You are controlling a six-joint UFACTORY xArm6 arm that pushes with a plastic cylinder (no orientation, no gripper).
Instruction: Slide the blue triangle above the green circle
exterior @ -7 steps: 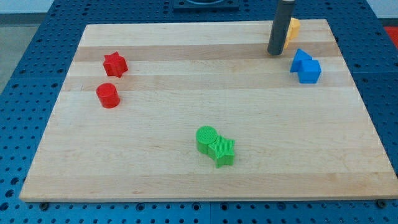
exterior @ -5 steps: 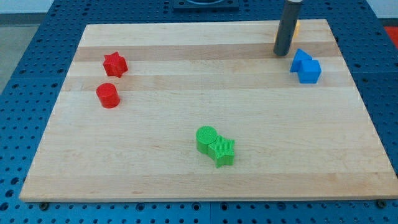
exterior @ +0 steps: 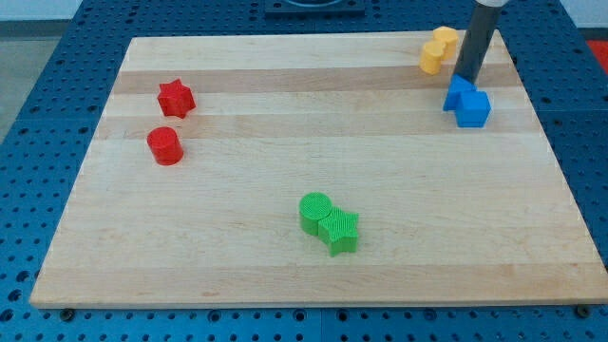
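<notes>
Two blue blocks touch each other at the view's right: the left one [exterior: 459, 93] looks like the blue triangle and the right one [exterior: 474, 108] like a cube. My tip [exterior: 467, 80] stands just above the left blue block, touching or nearly touching its top edge. The green circle [exterior: 314, 211] sits at the bottom centre, touching a green star [exterior: 338, 231] on its lower right. The blue blocks lie far to the upper right of the green circle.
A yellow block [exterior: 438, 48] lies at the top right, left of the rod. A red star [exterior: 176, 97] and a red cylinder [exterior: 164, 145] sit at the left. The wooden board [exterior: 285, 114] lies on a blue pegboard.
My tip has moved to the right, from left of the yellow block to just above the blue blocks. The yellow block is now uncovered. No block has moved.
</notes>
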